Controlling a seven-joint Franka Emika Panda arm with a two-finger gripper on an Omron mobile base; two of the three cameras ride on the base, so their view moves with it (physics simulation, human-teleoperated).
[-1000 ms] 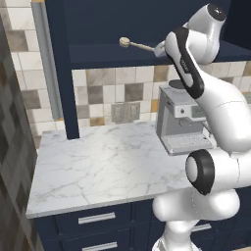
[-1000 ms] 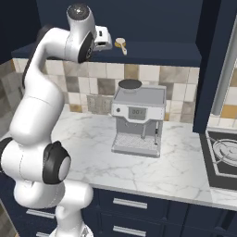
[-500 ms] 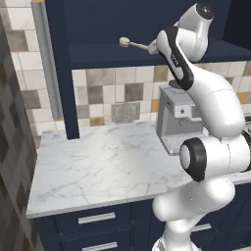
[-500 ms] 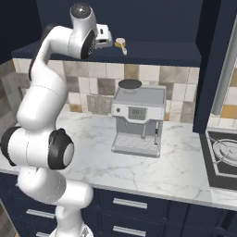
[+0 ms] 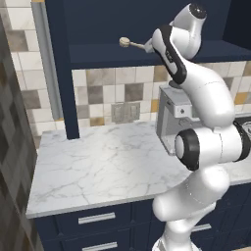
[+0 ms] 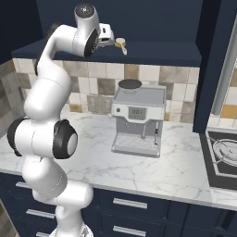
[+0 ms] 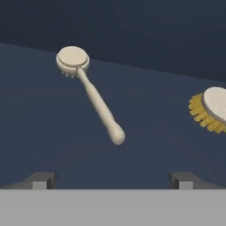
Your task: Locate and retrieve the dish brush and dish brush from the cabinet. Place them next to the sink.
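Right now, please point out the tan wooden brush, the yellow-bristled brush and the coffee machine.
tan wooden brush [image 7: 98,105], hand view, middle of its handle
yellow-bristled brush [image 7: 204,114], hand view, on its yellow bristles
coffee machine [image 6: 137,119], right base view, on its front panel

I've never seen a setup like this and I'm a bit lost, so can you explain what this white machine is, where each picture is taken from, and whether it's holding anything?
It is a white robot arm in a simulated kitchen. Two pictures come from cameras behind it, left and right; the third looks out from its hand. The arm reaches into the dark navy wall cabinet. On the shelf lie a pale tan wooden dish brush and a yellow-bristled brush. The fingers are spread apart and hold nothing. Below, a silver coffee machine stands on the white marble counter.
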